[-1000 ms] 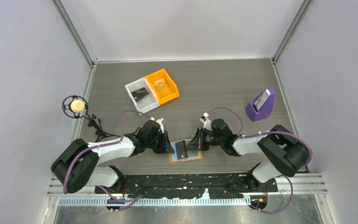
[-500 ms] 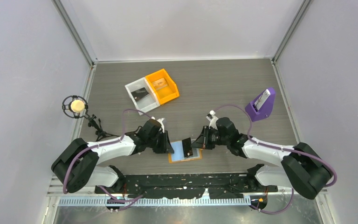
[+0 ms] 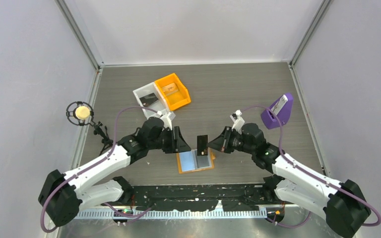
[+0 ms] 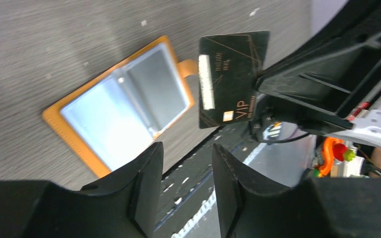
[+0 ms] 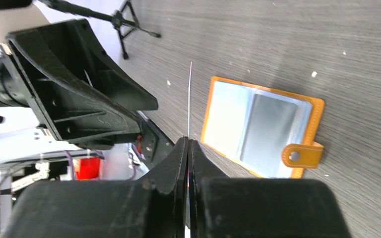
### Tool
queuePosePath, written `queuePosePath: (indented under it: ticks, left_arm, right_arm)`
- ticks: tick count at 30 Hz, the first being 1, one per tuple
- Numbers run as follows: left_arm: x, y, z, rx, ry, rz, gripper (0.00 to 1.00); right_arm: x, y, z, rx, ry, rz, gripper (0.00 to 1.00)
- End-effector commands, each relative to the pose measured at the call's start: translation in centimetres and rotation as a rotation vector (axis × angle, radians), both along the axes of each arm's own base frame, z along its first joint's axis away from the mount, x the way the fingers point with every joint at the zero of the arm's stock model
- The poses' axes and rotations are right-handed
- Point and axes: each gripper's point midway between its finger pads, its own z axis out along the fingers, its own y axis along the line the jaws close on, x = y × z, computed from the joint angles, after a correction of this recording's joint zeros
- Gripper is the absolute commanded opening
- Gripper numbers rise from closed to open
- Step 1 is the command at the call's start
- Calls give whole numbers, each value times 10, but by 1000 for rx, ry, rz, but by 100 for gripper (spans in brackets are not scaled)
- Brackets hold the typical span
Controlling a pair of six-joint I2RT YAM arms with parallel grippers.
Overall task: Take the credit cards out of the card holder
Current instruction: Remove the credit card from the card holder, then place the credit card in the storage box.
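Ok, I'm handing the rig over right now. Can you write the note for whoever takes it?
Left gripper: open, empty, hovering beside the card holder.
Right gripper: shut on a black card, held upright in the air, clear of the card holder.
Card holder: lies open and flat in front of the arm bases.
Done: the held card is out of its pocket. A second black card lies in the white bin.
Left: set the held card down, probably in a bin. Then check the pockets; one panel looks darker and I cannot tell whether it holds a card.
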Motion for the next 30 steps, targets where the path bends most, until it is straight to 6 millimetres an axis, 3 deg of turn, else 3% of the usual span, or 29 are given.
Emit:
queuePosePath:
  ticks: [1,8,16,20,24,27,30]
  left_arm:
    - [-3,-21,49,-182,-58,-54,44]
    - [-6,-47,76,-379,-54,-120,49]
    - [-15,-63,95,-481,-78,-186,51]
    - [-18,-72,101,-514,-77,-228,39]
    - [-16,-71,99,-514,-77,-211,2]
    - [-19,-67,96,-508,-88,-213,0]
    - [-27,-58,87,-436,-95,-244,0]
  right_arm:
    - [13,-1,47,136,-91,-88,5]
    - [5,-11,82,269,-175,-120,5]
    - [-5,-13,91,336,-174,-110,5]
    - [-8,-12,90,361,-169,-101,5]
    - [-13,-8,90,346,-206,-45,6]
    - [-16,-6,86,280,-256,14,11]
    - [-20,-6,79,163,-323,109,22]
